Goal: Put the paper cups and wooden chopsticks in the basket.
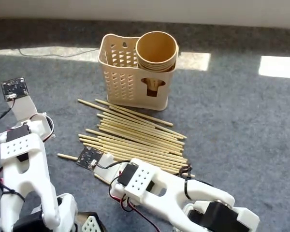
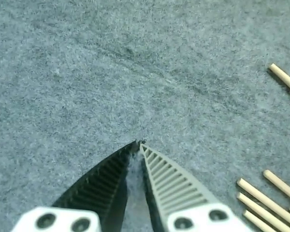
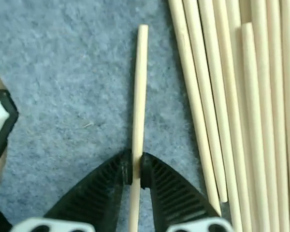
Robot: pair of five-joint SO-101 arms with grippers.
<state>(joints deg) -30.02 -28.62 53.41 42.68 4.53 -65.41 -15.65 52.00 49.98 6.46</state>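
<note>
Pinched partway along by the right end effector (image 3: 136, 169): a single chopstick (image 3: 139, 92), both black jaws clenched tight on the wood. Runs straight out ahead of the jaw tips, long axis in line with the fingers, one end toward the top of the right wrist frame. Pokes out in the high view as a short length at lower left of centre, pointing left and away from the goal. Looks flat or nearly so against the grey carpet (image 3: 63, 72); cannot tell whether lifted clear of it. Sits just beside the loose bundle of wooden chopsticks (image 1: 135, 140), roughly parallel to it and apart from the nearest stick. Beyond that bundle, at upper centre of the high view, stands the basket (image 1: 118, 77), upright, with the stacked paper cups (image 1: 157, 48) already in its right side. Probably calls for a lift, a swing up-frame over the bundle, and a tilt toward vertical so the stick drops end-first into the free left side. Right arm low across the lower right of the high view, wrist bent down over the carpet, clearly the nearer one to the sticks. Left end effector (image 2: 137, 145) closed on nothing, tips together above bare carpet, with a few stick ends at the right edge of its wrist frame.
</note>
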